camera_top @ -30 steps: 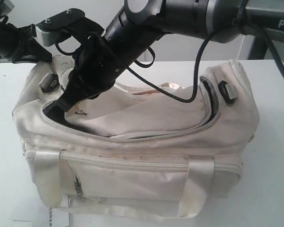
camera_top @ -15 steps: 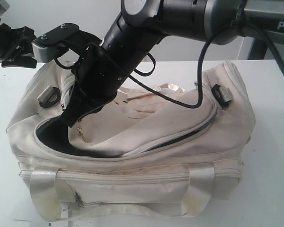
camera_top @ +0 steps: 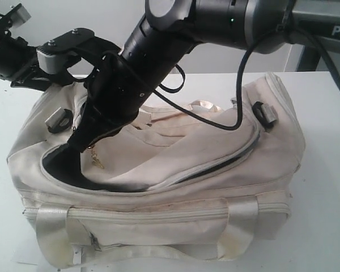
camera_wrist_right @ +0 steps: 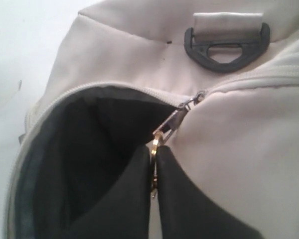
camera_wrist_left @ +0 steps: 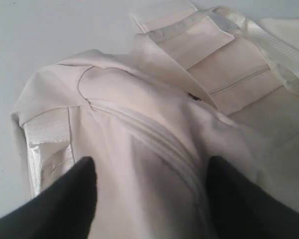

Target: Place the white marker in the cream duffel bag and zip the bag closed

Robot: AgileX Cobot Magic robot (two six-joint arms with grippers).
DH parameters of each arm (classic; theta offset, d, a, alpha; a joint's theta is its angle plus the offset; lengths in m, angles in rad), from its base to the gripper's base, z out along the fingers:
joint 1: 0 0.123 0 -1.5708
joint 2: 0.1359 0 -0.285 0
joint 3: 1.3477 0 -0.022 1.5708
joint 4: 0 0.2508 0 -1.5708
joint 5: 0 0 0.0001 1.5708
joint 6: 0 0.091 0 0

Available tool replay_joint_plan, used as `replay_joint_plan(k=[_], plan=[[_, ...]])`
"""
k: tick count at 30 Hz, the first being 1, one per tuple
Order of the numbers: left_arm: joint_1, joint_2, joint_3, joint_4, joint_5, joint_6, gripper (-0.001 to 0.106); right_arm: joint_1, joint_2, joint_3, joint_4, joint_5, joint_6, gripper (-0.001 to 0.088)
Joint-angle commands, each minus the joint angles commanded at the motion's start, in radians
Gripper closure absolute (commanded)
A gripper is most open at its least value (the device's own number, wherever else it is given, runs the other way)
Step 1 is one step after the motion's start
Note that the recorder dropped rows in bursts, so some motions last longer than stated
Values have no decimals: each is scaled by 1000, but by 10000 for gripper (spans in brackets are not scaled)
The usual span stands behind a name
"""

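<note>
R fingers pinched tight on the gold zip pull, at one end of the open mouth of the cream duffel bag on the table. L fingers spread wide over the bag's end, holding nothing. White marker not in view; maybe inside the dark mouth, can't tell. For a clean zip, imo: pull along the track's curve, not up, w/ the flap lying flat, & get L to pin the fabric near the buckle so the bag doesn't drag.
</note>
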Motion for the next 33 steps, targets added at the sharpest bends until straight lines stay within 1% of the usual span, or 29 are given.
replay_joint_plan(k=[1,2,3,8,12,14,16,20,24,27,31,33], plan=[[0,0,0,0,-2,0,809,0,-5,0,8,0,3,868],[0,0,0,0,-7,0,987,0,-13,0,15,0,9,868],[0,0,0,0,-12,6,1042,0,-21,0,25,0,12,868],[12,0,0,-34,-17,6,1053,0,-103,-2,28,-5,21,868],[15,0,0,-38,-27,3,1053,0,-163,-2,30,-18,36,868],[20,0,0,-38,-40,-9,1053,0,-171,-2,30,9,46,868],[28,0,0,-50,-50,-13,1053,0,-171,0,43,51,74,868],[46,0,0,-66,-66,-15,1053,4,-160,0,109,149,74,868],[54,0,0,-67,-91,-30,1053,4,-149,0,107,173,74,868],[60,0,0,-68,-107,-34,1053,4,-125,0,107,240,68,868],[60,0,0,-64,-132,-41,1053,6,-99,9,120,240,74,868],[60,0,0,-51,-154,-61,1053,6,-102,11,185,240,56,868]])
